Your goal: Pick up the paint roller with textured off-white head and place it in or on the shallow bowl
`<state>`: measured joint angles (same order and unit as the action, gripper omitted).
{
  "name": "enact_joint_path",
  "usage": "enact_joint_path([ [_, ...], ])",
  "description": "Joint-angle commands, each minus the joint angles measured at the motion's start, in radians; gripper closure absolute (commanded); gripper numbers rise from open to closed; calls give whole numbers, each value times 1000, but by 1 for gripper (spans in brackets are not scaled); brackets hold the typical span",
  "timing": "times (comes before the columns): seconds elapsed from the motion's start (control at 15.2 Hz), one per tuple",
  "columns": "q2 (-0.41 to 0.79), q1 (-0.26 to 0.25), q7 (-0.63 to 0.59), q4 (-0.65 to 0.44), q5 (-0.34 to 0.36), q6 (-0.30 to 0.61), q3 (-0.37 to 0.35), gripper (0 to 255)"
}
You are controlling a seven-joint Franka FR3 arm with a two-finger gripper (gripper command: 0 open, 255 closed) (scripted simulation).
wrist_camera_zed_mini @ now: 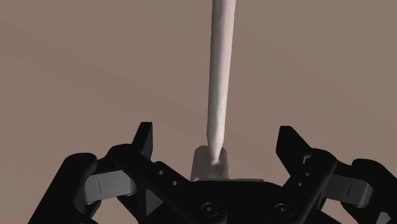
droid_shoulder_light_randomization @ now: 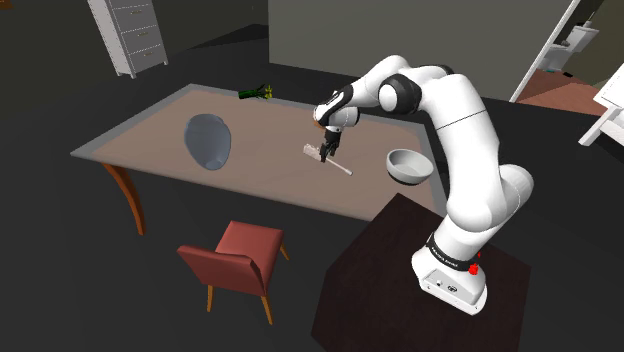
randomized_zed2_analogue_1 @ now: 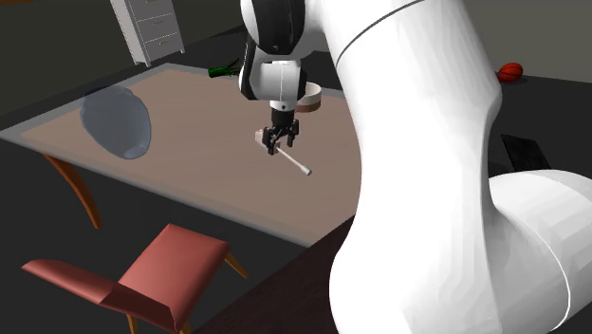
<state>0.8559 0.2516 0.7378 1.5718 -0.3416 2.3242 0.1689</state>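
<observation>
The hand (wrist_camera_zed_mini: 215, 130) is released, straddling the paint roller (wrist_camera_zed_mini: 219, 63), so I'd center its handle and squeeze firmly before lifting.

A room in a home, it looked like a dining room, a brown-topped dining table (droid_shoulder_light_randomization: 150, 140) stood on curved wooden legs, a red upholstered chair (droid_shoulder_light_randomization: 250, 245) beside it, a white chest of drawers (droid_shoulder_light_randomization: 135, 35) behind, a dark floor (droid_shoulder_light_randomization: 60, 250) beneath.

Shoulder cam sits up beside the stand (droid_shoulder_light_randomization: 420, 265), looking down across the whole tabletop (droid_shoulder_light_randomization: 260, 120). Second cam's jammed right behind the arm (randomized_zed2_analogue_1: 427, 142), facing that same tabletop. Wrist cam looks past the end effector (wrist_camera_zed_mini: 216, 135), really close.
</observation>
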Motion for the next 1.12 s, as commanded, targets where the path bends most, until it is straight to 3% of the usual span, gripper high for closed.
enact_joint_path([
  [0.0,28,1,1,-12,-5,18,-6,0],
  [0.53,28,1,1,-11,-5,17,-6,0],
  [0.59,28,1,1,-11,-5,17,-6,255],
  [1.06,28,1,1,-11,-5,18,-6,255],
])
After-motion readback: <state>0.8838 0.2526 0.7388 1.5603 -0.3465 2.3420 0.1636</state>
